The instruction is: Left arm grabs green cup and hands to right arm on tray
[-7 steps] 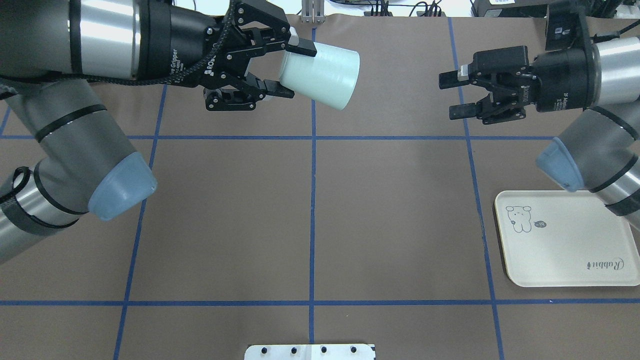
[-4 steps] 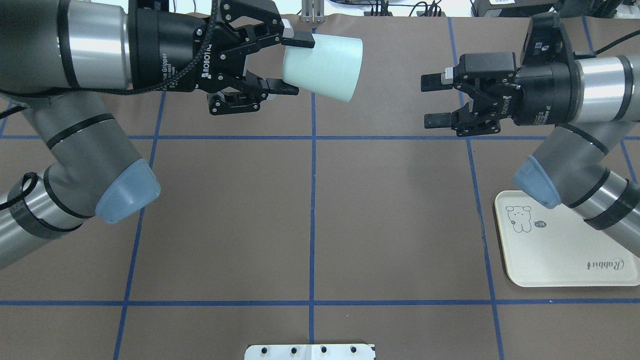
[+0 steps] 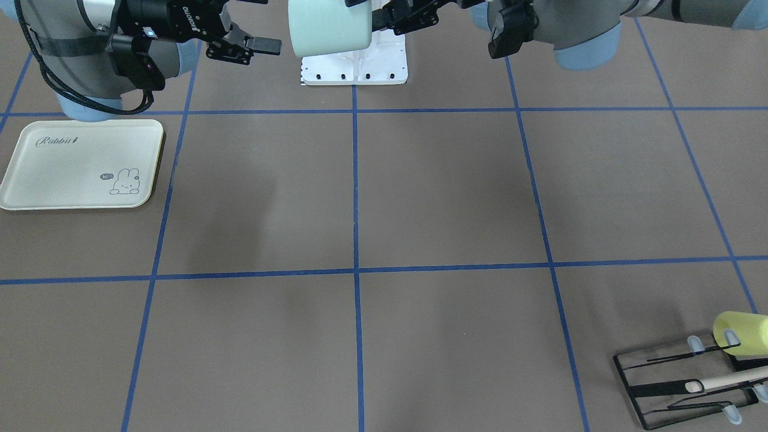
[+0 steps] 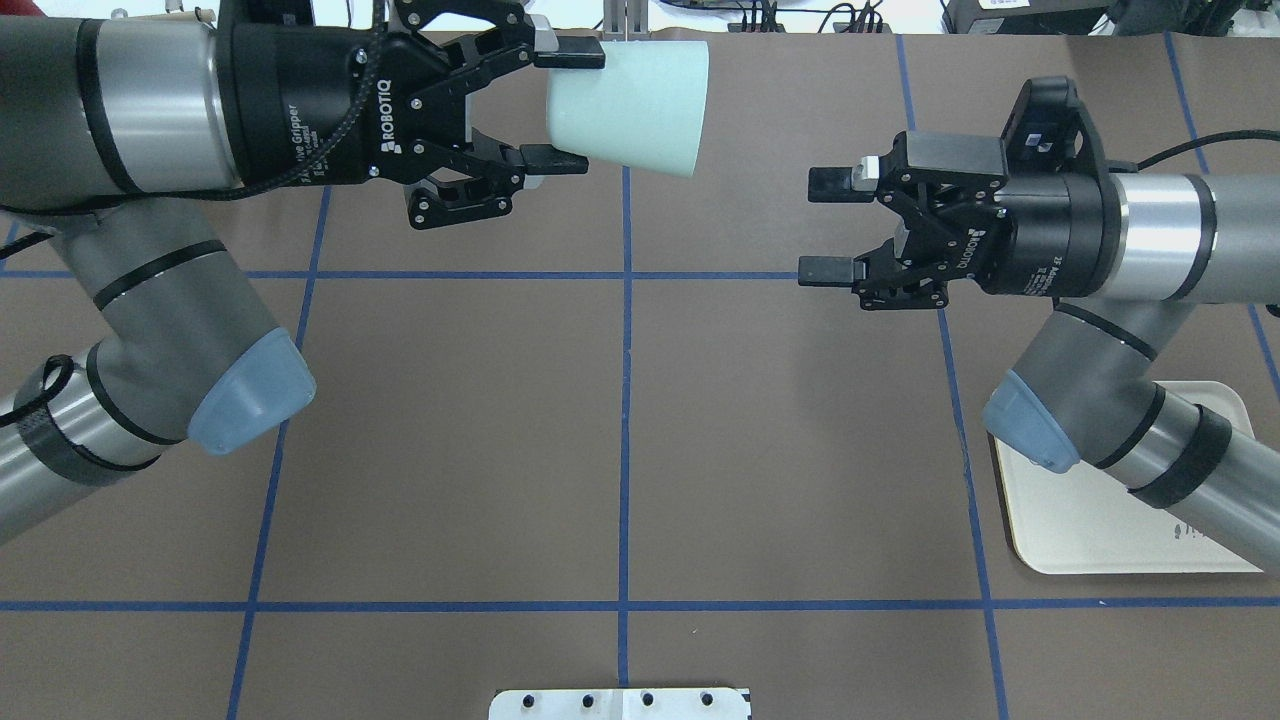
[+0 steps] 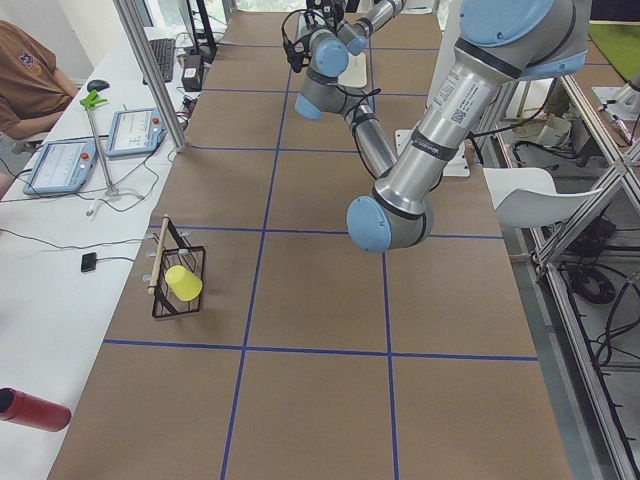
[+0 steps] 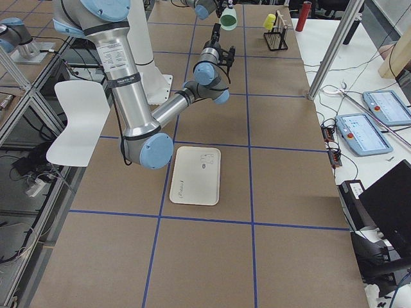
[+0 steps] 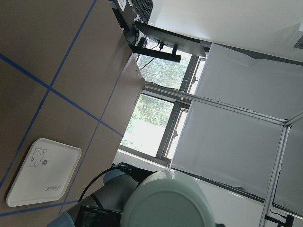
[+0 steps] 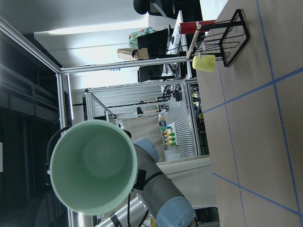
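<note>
My left gripper point(image 4: 570, 107) is shut on the base end of the green cup point(image 4: 635, 105) and holds it on its side in the air, mouth toward the right arm. The cup also shows in the front-facing view point(image 3: 327, 25), in the left wrist view point(image 7: 168, 201) and mouth-on in the right wrist view point(image 8: 92, 165). My right gripper point(image 4: 825, 227) is open and empty, pointing at the cup, a gap to its right and slightly nearer me. The cream tray point(image 4: 1100, 520) lies flat on the table at the right, partly under the right arm, and nothing lies on it point(image 3: 66, 168).
A black wire rack point(image 3: 690, 378) with a yellow cup point(image 3: 741, 329) and a wooden stick stands at the far left corner of the table. A white mounting plate point(image 4: 620, 703) sits at the robot's base. A red cylinder point(image 5: 30, 410) and an operator point(image 5: 30, 80) are beside the table.
The right gripper has moved left toward the cup, still open, and its arm now covers part of the tray. The left gripper has shifted the cup slightly up and back in the view.
</note>
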Available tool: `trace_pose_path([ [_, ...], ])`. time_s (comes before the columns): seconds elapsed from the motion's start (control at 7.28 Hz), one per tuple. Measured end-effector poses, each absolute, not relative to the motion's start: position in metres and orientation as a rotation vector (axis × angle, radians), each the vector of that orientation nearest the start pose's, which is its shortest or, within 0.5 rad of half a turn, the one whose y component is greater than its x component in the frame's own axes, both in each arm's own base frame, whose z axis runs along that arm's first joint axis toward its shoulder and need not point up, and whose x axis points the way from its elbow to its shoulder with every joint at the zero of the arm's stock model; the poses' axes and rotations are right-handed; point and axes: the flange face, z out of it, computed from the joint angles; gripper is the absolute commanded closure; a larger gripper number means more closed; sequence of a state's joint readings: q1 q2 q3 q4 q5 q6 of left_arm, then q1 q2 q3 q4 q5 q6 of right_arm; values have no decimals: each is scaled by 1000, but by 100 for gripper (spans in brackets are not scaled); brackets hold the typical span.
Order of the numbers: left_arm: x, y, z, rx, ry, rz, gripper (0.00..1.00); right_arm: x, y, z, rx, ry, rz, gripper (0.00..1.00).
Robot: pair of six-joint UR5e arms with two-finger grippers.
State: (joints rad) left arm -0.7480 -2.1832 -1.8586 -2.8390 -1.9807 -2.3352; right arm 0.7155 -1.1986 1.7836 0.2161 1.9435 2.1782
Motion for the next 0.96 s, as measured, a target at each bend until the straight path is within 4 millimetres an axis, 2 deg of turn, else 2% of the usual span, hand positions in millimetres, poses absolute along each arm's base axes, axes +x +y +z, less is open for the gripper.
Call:
trace_pose_path([
  [0.69, 303, -403, 63, -367, 2148, -480, 100, -297, -387, 203, -43, -2329, 256, 7],
  [0.96, 302, -402, 60, -383, 2151, -484, 100, -297, -389, 198, -34, -2344, 266, 11],
])
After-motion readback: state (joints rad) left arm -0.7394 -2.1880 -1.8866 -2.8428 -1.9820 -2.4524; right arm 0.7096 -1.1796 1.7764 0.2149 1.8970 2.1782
